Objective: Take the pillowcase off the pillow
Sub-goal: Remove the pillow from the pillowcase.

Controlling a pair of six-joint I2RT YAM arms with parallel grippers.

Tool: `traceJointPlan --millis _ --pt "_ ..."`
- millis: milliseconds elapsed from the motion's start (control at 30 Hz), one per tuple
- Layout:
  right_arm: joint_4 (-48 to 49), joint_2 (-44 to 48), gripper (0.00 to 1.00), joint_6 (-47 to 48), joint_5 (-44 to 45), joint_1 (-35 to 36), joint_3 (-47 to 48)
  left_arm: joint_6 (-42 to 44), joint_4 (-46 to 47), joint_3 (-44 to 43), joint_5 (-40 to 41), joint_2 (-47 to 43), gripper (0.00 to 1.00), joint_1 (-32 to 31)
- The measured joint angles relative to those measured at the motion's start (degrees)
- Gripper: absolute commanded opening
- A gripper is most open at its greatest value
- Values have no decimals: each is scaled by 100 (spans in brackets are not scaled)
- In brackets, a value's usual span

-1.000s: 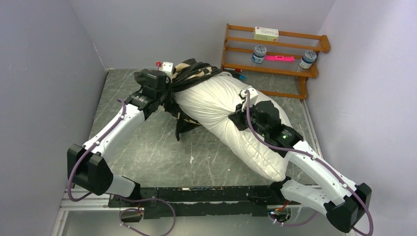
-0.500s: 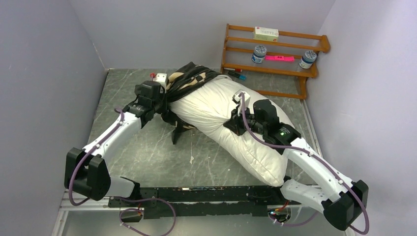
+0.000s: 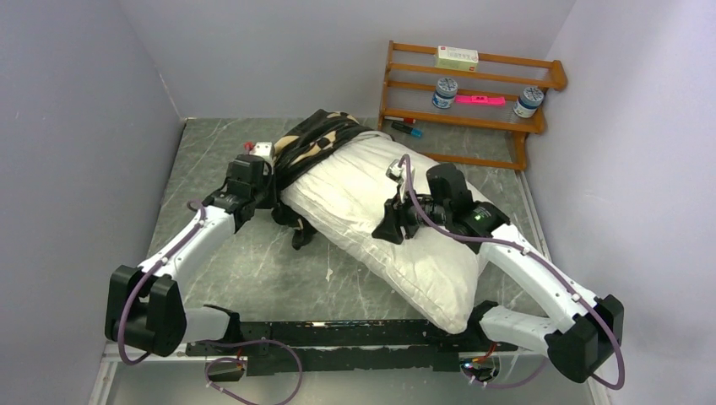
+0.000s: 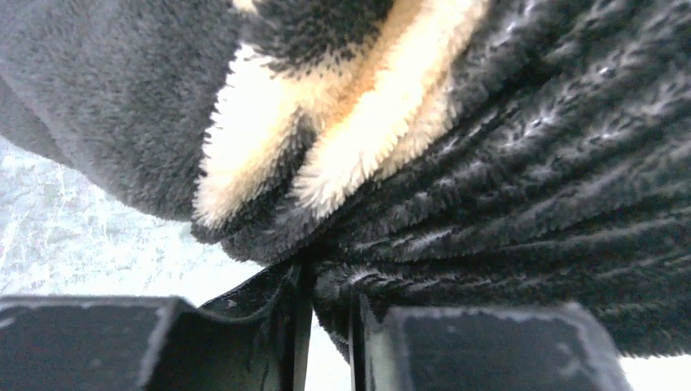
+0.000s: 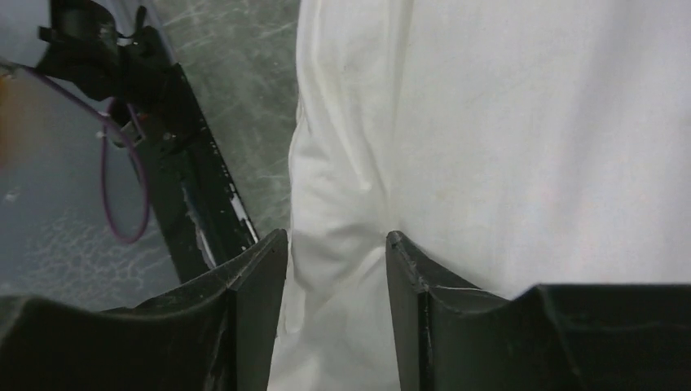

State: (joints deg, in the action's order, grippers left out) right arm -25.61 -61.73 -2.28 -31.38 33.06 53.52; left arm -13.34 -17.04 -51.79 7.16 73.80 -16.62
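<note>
The white pillow (image 3: pixel 397 228) lies diagonally across the table, its far end still inside the black pillowcase (image 3: pixel 317 139) with tan flower prints. My left gripper (image 3: pixel 274 181) is shut on a fold of the pillowcase (image 4: pixel 489 204) at the pillow's far left end; the plush fabric fills the left wrist view. My right gripper (image 3: pixel 384 228) is in the middle of the pillow with its jaws opening at the white fabric (image 5: pixel 338 244). A black flap of the pillowcase (image 3: pixel 302 232) hangs onto the table below the left gripper.
A wooden shelf rack (image 3: pixel 469 84) stands at the back right with two jars (image 3: pixel 445 91) and a box (image 3: pixel 456 57). Markers (image 3: pixel 407 128) lie by its foot. Walls close in left, back and right. The black base rail (image 3: pixel 338 333) runs along the near edge.
Both grippers have moved left and toward the near side. The pillow has shifted left with the right gripper, and the pillowcase has bunched further toward the pillow's far end.
</note>
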Motion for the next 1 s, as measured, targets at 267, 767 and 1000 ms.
traceJointPlan --millis 267,767,1000 --pt "-105 -417 70 -247 -278 -33 811 -7 -33 284 31 -374 48 101" --pt "299 -1447 97 -116 522 280 1974 46 -684 120 166 -970 86 -101" --pt "472 -2184 98 358 1329 542 2446 59 -1150 -579 -94 -1110 92 -229"
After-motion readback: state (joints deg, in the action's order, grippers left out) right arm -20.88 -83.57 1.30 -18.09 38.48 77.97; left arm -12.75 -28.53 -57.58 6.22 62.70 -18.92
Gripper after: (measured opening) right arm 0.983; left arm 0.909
